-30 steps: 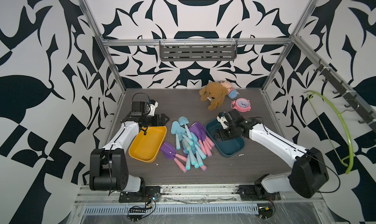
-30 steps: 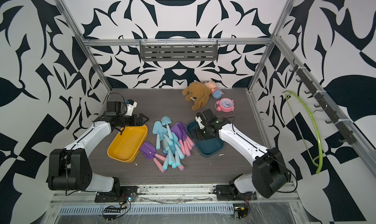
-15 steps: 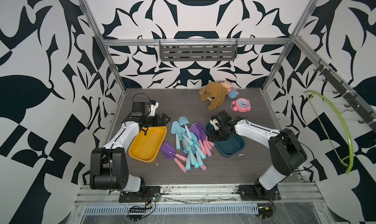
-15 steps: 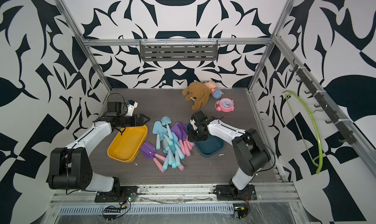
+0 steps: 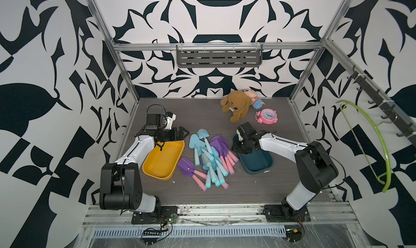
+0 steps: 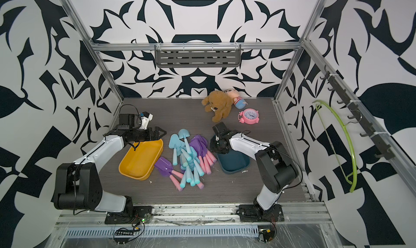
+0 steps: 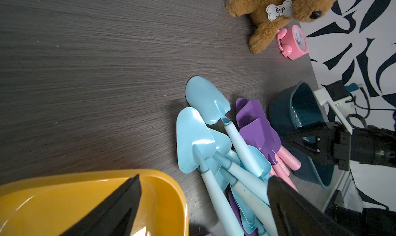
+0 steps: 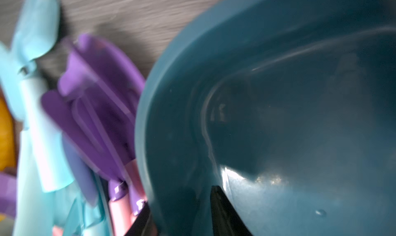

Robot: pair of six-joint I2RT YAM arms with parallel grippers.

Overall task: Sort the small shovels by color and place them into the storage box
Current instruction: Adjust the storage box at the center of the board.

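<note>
Right gripper [image 5: 240, 147] straddles teal bin's [image 5: 257, 168] rim beside shovel heap [image 5: 210, 160]
Jaws narrow on the wall, grip uncertain; purple shovels [image 5: 219, 143] just alongside, handles toward the robot's base. Left gripper [image 5: 183, 133], spread wide, hovers across the heap over yellow bin [image 5: 162, 164].

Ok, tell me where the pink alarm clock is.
In both top views the pink alarm clock sits toward the back right, just right of the brown plush dog and behind the teal bin.

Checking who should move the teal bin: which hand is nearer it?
Right. The right hand straddles the rim of the teal bin. The left hand hangs open at the far end of the yellow bin, across the shovels.
</note>
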